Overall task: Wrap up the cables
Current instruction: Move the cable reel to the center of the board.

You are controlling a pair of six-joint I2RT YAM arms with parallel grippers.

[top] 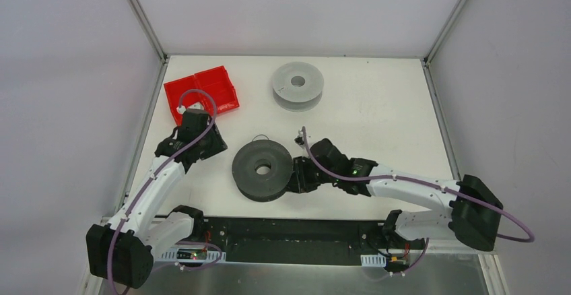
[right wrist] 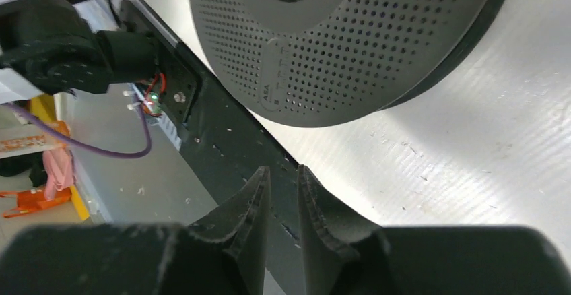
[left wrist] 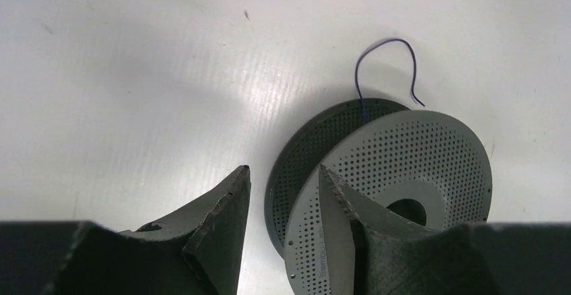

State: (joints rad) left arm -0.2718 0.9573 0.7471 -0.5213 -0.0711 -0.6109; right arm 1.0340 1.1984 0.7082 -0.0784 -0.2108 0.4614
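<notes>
A dark grey perforated spool (top: 246, 172) lies flat at the table's middle. A thin dark cable (top: 259, 137) sticks out of its far rim as a small loose loop. In the left wrist view the cable (left wrist: 390, 39) arches above the spool (left wrist: 417, 150). My left gripper (top: 217, 148) is open and empty just left of the spool, and its right finger (left wrist: 337, 201) overlaps the spool's rim. My right gripper (top: 297, 177) is at the spool's right side. Its jaws (right wrist: 283, 168) stand a narrow gap apart with nothing between them.
A light grey spool (top: 297, 86) stands at the back centre. A red divided bin (top: 202, 91) sits at the back left, just behind my left wrist. The black base rail (right wrist: 222, 126) runs along the table's near edge under my right gripper.
</notes>
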